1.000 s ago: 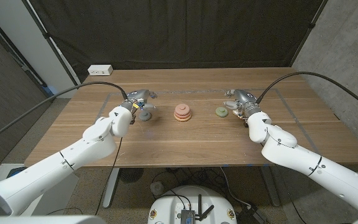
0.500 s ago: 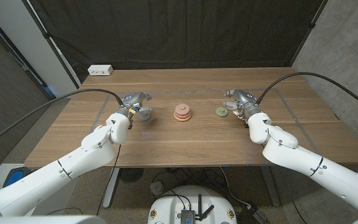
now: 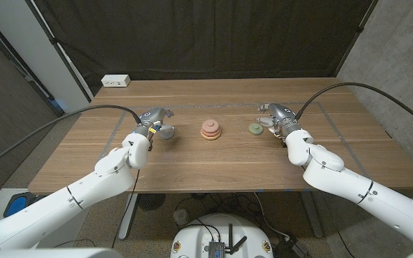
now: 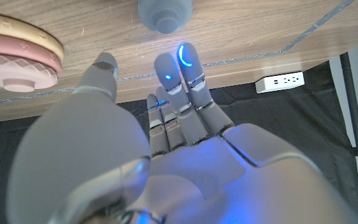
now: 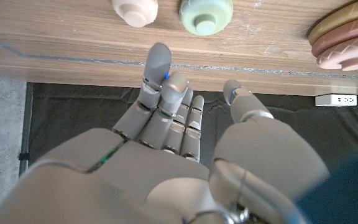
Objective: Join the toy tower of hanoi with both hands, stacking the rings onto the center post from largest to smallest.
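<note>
Here both hands — left hand (image 3: 154, 117), right hand (image 3: 276, 113) — hold nothing, fingers apart, flanking the stacked rings (image 3: 211, 129) mid-table.

Pink-tan stack (image 3: 211, 130), green ring (image 3: 255, 128), grey-blue ring (image 3: 168, 131)

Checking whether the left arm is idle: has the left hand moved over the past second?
Yes. The left hand has shifted slightly toward the table's left edge, away from the pink stacked rings.

Stacked pink and tan toy rings (image 4: 14, 53) — cut off at frame's left edge; small blue-grey ring (image 4: 165, 14) — cropped at top.
</note>
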